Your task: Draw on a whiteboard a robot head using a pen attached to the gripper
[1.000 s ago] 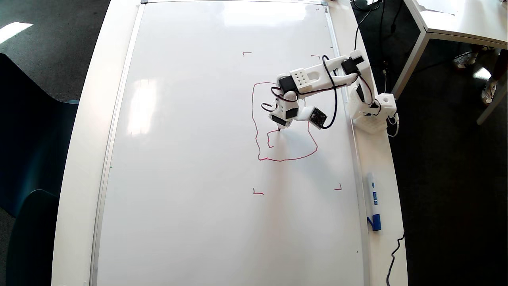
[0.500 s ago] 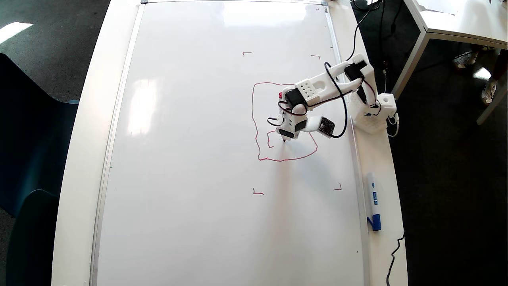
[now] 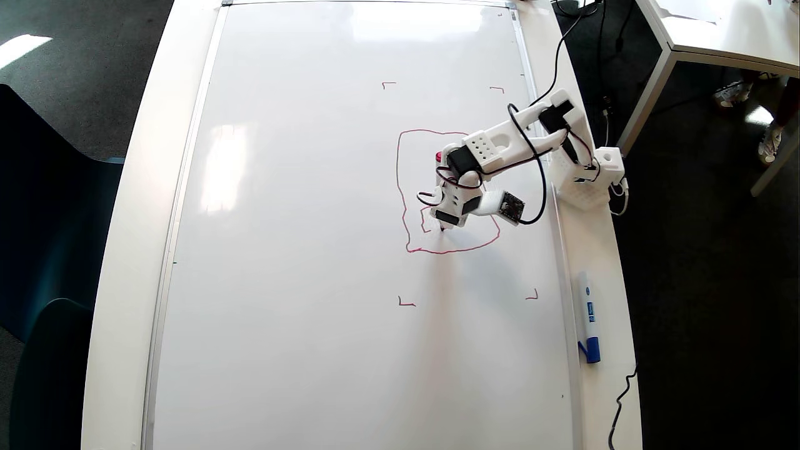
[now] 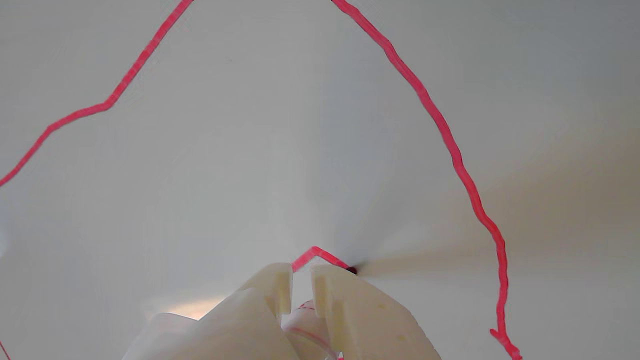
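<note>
The whiteboard (image 3: 300,250) lies flat on the white table. The robot head (image 3: 400,187) shows as a wobbly red rounded outline, with a small angular red stroke (image 3: 426,222) inside its lower part; the arm covers some of it. My white gripper (image 3: 445,222) is shut on the pen (image 3: 439,157), whose red tip (image 3: 442,229) touches the board inside the outline. In the wrist view the gripper (image 4: 301,272) clasps the pen (image 4: 307,320) between its fingers (image 4: 350,305). The tip (image 4: 351,270) rests at the end of a short red corner stroke (image 4: 315,252), with the outline (image 4: 450,145) around it.
Small red corner marks (image 3: 406,303) (image 3: 532,295) (image 3: 389,84) (image 3: 497,89) frame the drawing area. A white marker with a blue cap (image 3: 589,315) lies on the table right of the board. The arm's base (image 3: 584,181) stands at the board's right edge, cables trailing back.
</note>
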